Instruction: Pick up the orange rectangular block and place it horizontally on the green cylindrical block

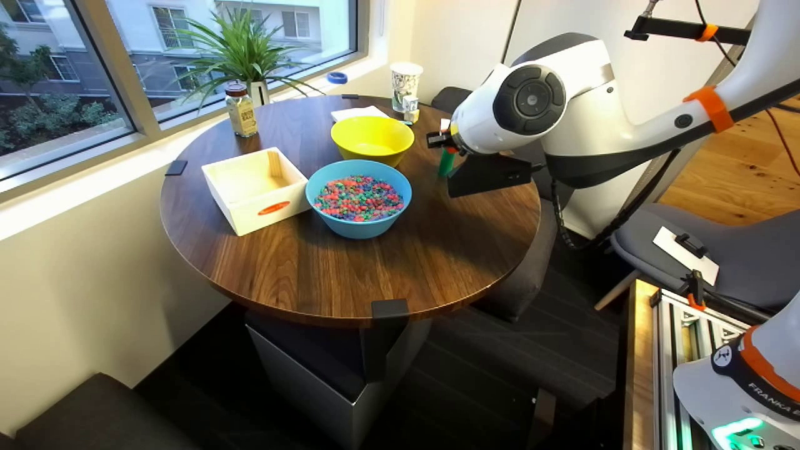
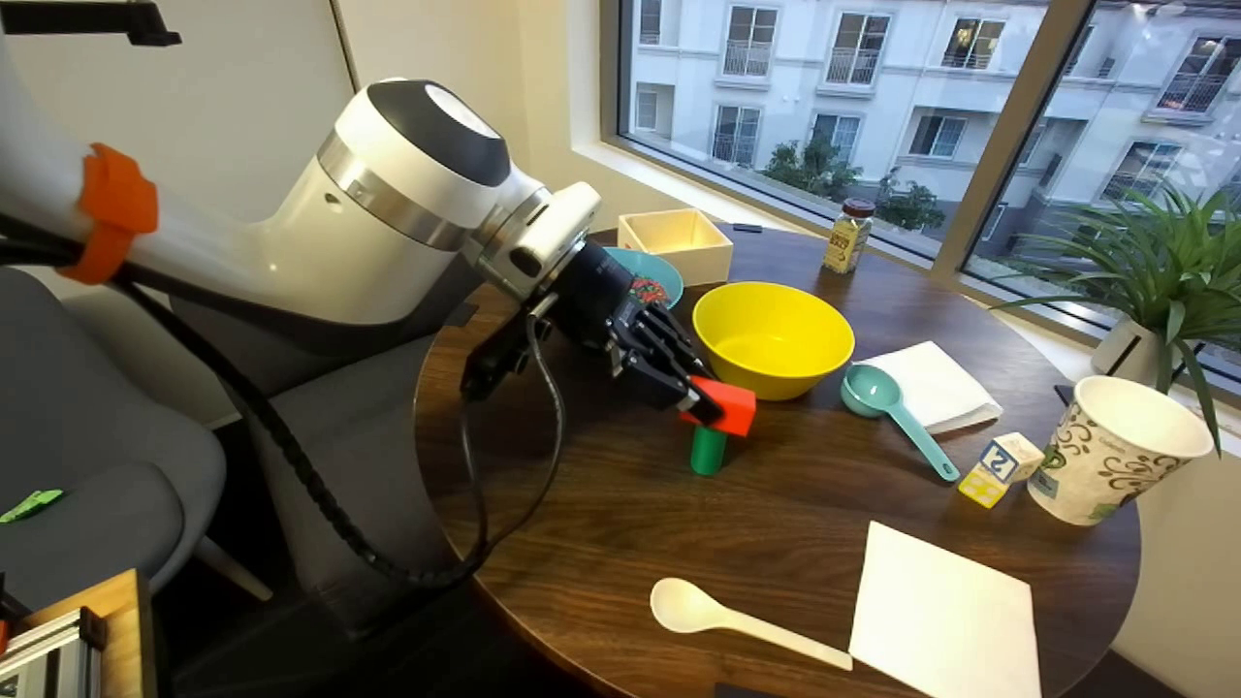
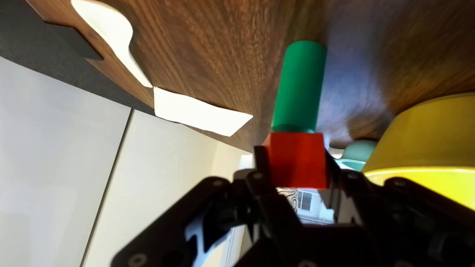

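The orange rectangular block [image 2: 737, 411] lies level across the top end of the green cylindrical block [image 2: 708, 452]. The green block stands upright on the table. In the wrist view the orange block [image 3: 297, 160] is between my two black fingers, one against each side, and meets the end of the green block [image 3: 301, 85]. I cannot tell whether a thin gap lies between the blocks. My gripper [image 2: 702, 399] is shut on the orange block, coming in at a slant. In an exterior view the green block [image 1: 446, 162] shows beside the arm, and the orange block is mostly hidden.
A yellow bowl [image 2: 773, 334] stands close behind the blocks. A blue bowl of beads [image 1: 359, 228] and a wooden box [image 1: 275, 215] stand beyond. A wooden spoon [image 2: 742, 620], napkin [image 2: 950, 620], teal scoop [image 2: 911, 431], letter blocks [image 2: 1003, 465] and paper cup [image 2: 1115, 451] are on the table.
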`<state>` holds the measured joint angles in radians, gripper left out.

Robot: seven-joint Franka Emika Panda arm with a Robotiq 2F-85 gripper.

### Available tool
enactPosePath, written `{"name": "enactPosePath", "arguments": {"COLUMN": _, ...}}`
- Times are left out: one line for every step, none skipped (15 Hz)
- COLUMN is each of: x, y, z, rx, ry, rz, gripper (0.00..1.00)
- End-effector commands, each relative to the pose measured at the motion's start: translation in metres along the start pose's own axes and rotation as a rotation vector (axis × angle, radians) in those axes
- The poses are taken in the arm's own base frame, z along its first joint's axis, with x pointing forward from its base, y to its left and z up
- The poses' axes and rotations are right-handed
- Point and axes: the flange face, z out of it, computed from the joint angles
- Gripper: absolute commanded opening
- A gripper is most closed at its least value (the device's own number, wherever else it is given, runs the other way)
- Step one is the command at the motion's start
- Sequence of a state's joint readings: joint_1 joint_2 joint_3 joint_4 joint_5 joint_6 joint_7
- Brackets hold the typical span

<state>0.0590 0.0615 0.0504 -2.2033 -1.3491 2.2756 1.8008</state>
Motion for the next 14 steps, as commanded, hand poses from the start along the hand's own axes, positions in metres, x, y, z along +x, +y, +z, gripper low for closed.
{"name": "enactPosePath", "arguments": {"x": -0.0099, "y": -0.0019, "z": -0.0003, "rx": -0.008, "ry": 0.031, "rz": -0.001, "gripper": 0.08}}
{"name": "enactPosePath", "arguments": {"x": -0.0107, "y": -0.0022, "z": 0.0, "rx": -0.007, "ry": 0.032, "rz": -0.002, "gripper": 0.08}}
{"name": "enactPosePath", "arguments": {"x": -0.0117, "y": -0.0025, "z": 0.0003, "rx": -0.007, "ry": 0.031, "rz": -0.003, "gripper": 0.08}}
{"name": "enactPosePath", "arguments": {"x": -0.0128, "y": -0.003, "z": 0.0005, "rx": -0.007, "ry": 0.031, "rz": -0.004, "gripper": 0.08}}
{"name": "enactPosePath", "arguments": {"x": -0.0131, "y": -0.0032, "z": 0.0002, "rx": -0.006, "ry": 0.032, "rz": -0.005, "gripper": 0.08}}
{"name": "enactPosePath", "arguments": {"x": -0.0133, "y": -0.0034, "z": 0.0001, "rx": -0.006, "ry": 0.034, "rz": -0.004, "gripper": 0.08}}
{"name": "enactPosePath", "arguments": {"x": -0.0132, "y": -0.0036, "z": 0.0, "rx": -0.006, "ry": 0.036, "rz": -0.004, "gripper": 0.08}}
{"name": "enactPosePath", "arguments": {"x": -0.0134, "y": -0.0037, "z": -0.0002, "rx": -0.006, "ry": 0.036, "rz": -0.004, "gripper": 0.08}}
{"name": "enactPosePath", "arguments": {"x": -0.0135, "y": -0.0037, "z": -0.0002, "rx": -0.006, "ry": 0.036, "rz": -0.004, "gripper": 0.08}}
{"name": "enactPosePath", "arguments": {"x": -0.0136, "y": -0.0037, "z": -0.0002, "rx": -0.007, "ry": 0.035, "rz": -0.004, "gripper": 0.08}}
{"name": "enactPosePath", "arguments": {"x": -0.0137, "y": -0.0036, "z": -0.0002, "rx": -0.008, "ry": 0.036, "rz": -0.005, "gripper": 0.13}}
{"name": "enactPosePath", "arguments": {"x": -0.0136, "y": -0.0034, "z": -0.0001, "rx": -0.009, "ry": 0.036, "rz": -0.004, "gripper": 0.14}}
{"name": "enactPosePath", "arguments": {"x": -0.0135, "y": -0.0033, "z": 0.0, "rx": -0.01, "ry": 0.037, "rz": -0.004, "gripper": 0.16}}
{"name": "enactPosePath", "arguments": {"x": -0.0133, "y": -0.0031, "z": 0.0, "rx": -0.01, "ry": 0.039, "rz": -0.003, "gripper": 0.16}}
